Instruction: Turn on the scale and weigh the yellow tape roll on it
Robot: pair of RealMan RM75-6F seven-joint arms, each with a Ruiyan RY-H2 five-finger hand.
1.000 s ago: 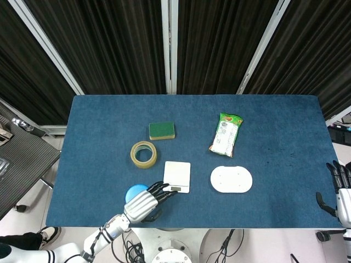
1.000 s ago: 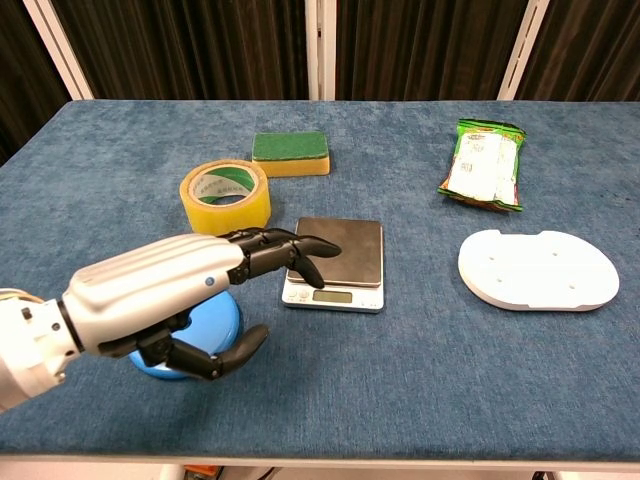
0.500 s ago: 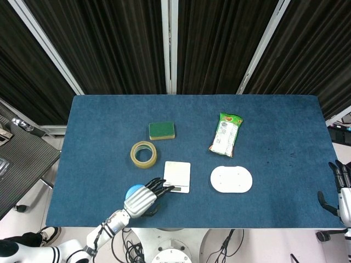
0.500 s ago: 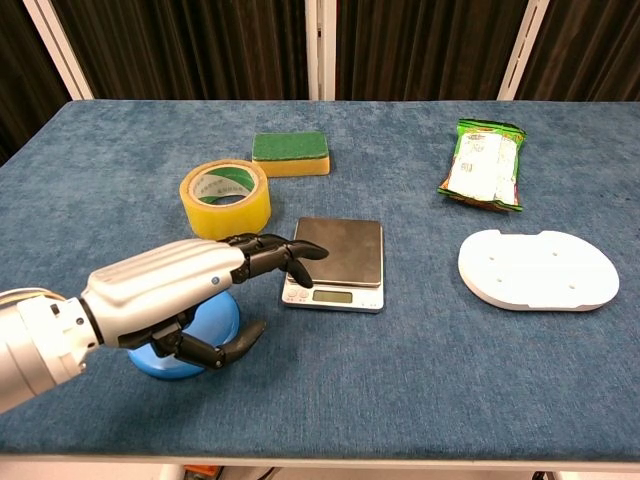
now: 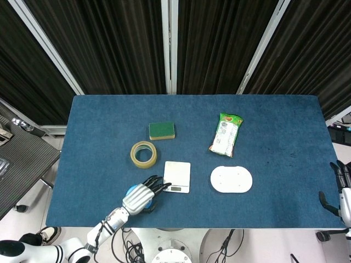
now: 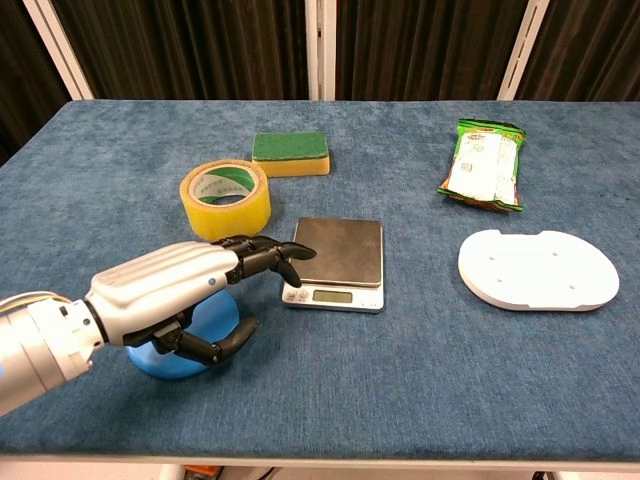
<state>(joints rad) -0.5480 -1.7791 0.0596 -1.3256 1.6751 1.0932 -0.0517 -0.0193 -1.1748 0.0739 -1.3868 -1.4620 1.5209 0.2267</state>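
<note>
The yellow tape roll (image 5: 143,154) (image 6: 225,198) lies flat on the blue table, left of the small silver scale (image 5: 177,176) (image 6: 337,262). My left hand (image 5: 140,197) (image 6: 190,290) hovers just left of the scale's front corner, fingers spread and pointing toward it, holding nothing. The dark fingertips (image 6: 290,252) sit near the scale's left edge, short of its display (image 6: 332,296). My right hand (image 5: 341,193) shows only at the right edge of the head view, off the table, fingers apart and empty.
A blue round object (image 6: 185,335) lies under my left hand. A green-and-yellow sponge (image 5: 162,130) sits behind the tape. A green snack packet (image 5: 225,134) and a white oval plate (image 5: 231,179) lie to the right of the scale.
My left hand has drawn back to the left and away from the table's front edge, off the scale's front corner. The right hand has barely moved at the frame edge.
</note>
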